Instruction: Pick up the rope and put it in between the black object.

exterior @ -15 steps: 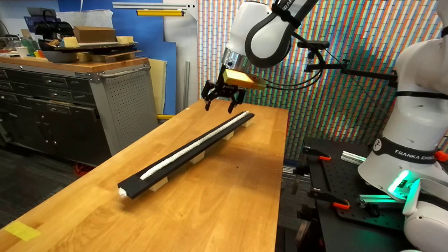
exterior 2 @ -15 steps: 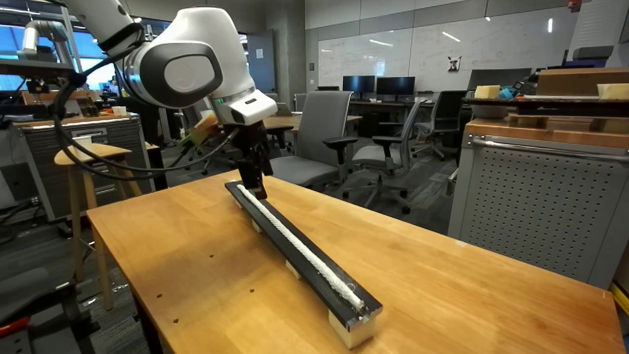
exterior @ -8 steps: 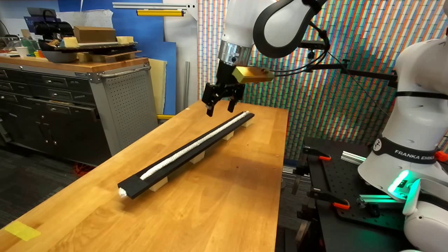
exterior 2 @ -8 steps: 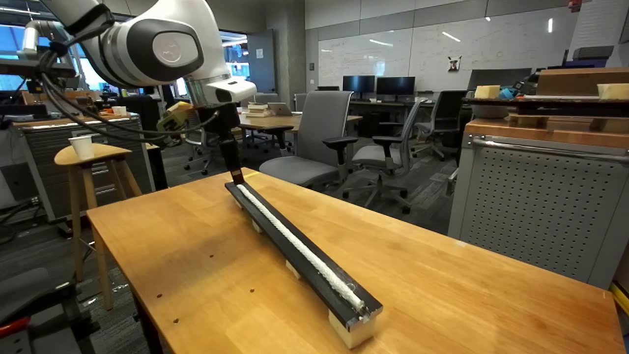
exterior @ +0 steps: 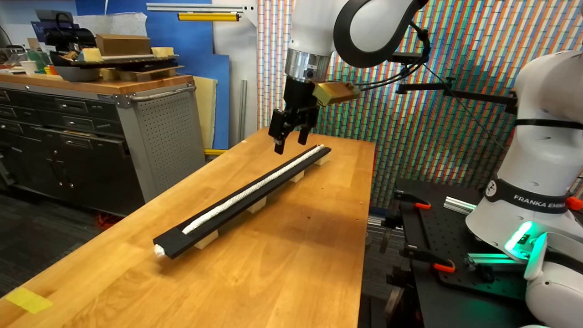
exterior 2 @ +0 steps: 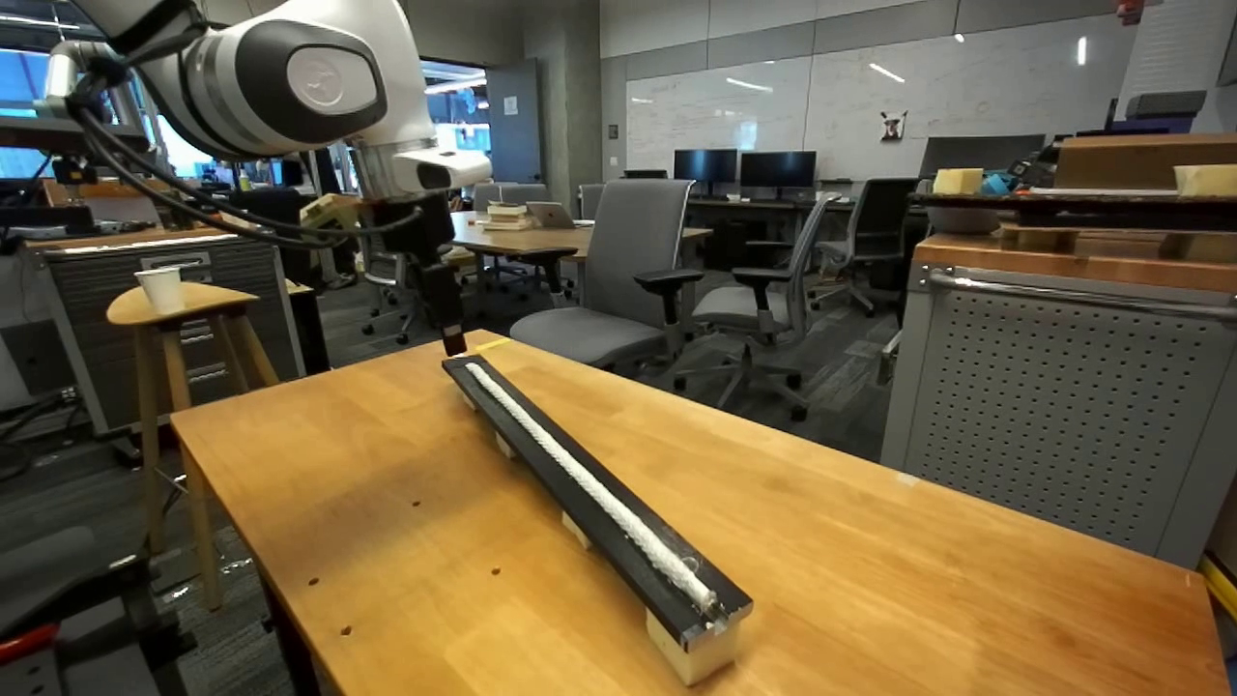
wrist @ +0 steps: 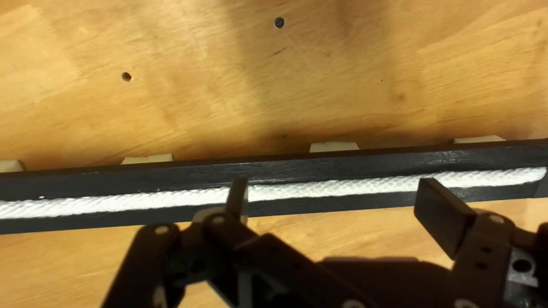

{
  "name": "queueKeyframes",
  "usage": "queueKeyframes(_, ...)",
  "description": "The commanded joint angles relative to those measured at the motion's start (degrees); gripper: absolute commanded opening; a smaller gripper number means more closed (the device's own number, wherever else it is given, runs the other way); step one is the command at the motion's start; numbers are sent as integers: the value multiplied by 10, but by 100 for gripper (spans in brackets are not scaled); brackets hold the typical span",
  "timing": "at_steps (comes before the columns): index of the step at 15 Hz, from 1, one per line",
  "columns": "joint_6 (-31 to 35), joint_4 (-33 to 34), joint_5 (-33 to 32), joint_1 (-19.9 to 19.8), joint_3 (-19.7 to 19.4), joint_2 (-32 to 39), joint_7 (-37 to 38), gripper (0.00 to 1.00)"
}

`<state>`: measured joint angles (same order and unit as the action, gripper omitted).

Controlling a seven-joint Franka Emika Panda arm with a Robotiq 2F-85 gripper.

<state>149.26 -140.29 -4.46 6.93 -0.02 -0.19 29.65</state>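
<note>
Shifting and twisting since a second ago, our tool is hanging over the worktop, jaws wide apart, gripping nothing. We're seeing the rope lying lengthwise in the black object.

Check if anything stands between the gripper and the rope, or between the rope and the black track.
Nothing visible stands between the open gripper and the rope, which already lies in the black track.

Can see yellow tape right at an edge of the tabletop, plus a gray bowl near the front edge of a drawer cabinet. Can spot a white cup on a wooden stool too, kinda in from the edges.
</note>
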Motion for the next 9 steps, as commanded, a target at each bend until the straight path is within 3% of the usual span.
queueKeyframes(1, -1, 0, 1, -13, 13, 0, -2, 100)
queueKeyframes(9, 7, 2, -12, -33, 2, 23, 28, 100)
